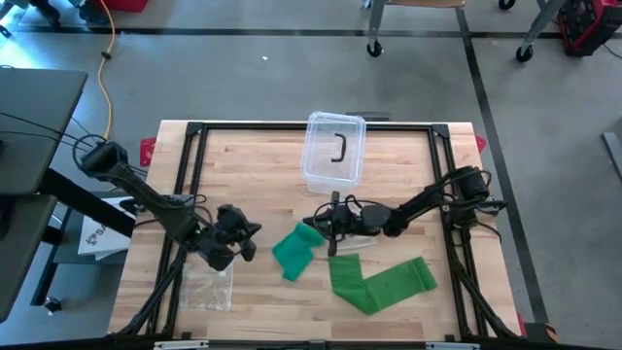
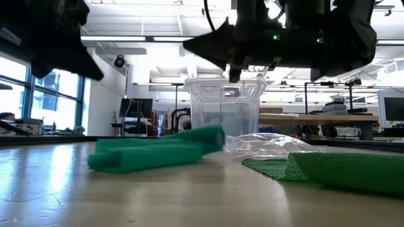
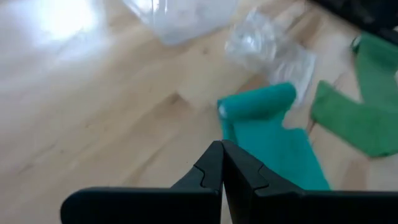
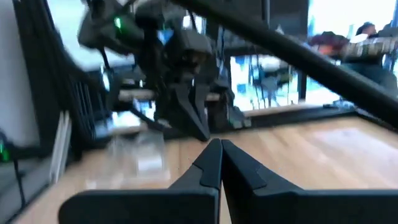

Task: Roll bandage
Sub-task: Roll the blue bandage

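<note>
On the left of the table, a clear bag is lying flat near the front edge. The left hand is hovering just right of that bag with its fingers pressed together and nothing between them. It is pointing toward the teal bandage, which is lying a little to its right, near the middle of the table. That bandage is partly rolled: a short cylinder at its far end, a loose flat tail running toward the near edge.

Farther back, in the middle, a clear box is standing with a dark clip inside it. Just nearer than the box, the right hand is hanging above the table, also closed and empty, close to the bandage's rolled end. Crumpled clear wrap is lying just below that arm.

On the right, a second, greener strip is lying folded and unrolled.

Rolling seems barely begun. To do it well, both hands would need to open first. One should be pinning or pinching the rolled end squarely, the other keeping the tail flat and lightly taut so the turns stack evenly rather than coning. The fabric looks soft and stretchy, so a loose grip is likely to let the roll spring open.
</note>
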Robot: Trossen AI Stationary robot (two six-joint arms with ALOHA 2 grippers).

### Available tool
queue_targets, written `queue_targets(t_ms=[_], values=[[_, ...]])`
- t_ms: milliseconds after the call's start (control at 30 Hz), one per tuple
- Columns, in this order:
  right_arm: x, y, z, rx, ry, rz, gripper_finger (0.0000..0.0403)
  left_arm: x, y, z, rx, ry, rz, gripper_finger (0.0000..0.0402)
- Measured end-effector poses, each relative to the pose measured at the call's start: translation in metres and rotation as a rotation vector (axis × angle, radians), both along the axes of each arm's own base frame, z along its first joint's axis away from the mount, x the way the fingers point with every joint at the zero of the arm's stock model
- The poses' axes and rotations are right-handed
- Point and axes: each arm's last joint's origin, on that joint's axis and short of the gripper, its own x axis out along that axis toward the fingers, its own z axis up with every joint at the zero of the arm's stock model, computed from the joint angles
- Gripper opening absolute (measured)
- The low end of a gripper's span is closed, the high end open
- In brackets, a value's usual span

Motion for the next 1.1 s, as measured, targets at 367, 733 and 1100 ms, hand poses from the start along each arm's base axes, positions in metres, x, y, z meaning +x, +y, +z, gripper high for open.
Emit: queue_targets(t_ms=[367, 733, 1100], values=[[-0.041, -0.001, 0.02, -0.042, 0.576, 0.072, 0.0, 0.045, 0.004, -0.041, -0.039, 0.119, -0.062, 0.0], [-0.048, 0.007, -0.027, -0.03, 0.823, -0.091, 0.008, 0.062, 0.058, -0.057, -0.04, 0.297, 0.008, 0.0], [-0.033, 0.008, -0.058, -0.063, 0.754, -0.174, 0.0177, 0.085, 0.085, -0.066, 0.032, 0.287, -0.13, 0.0]])
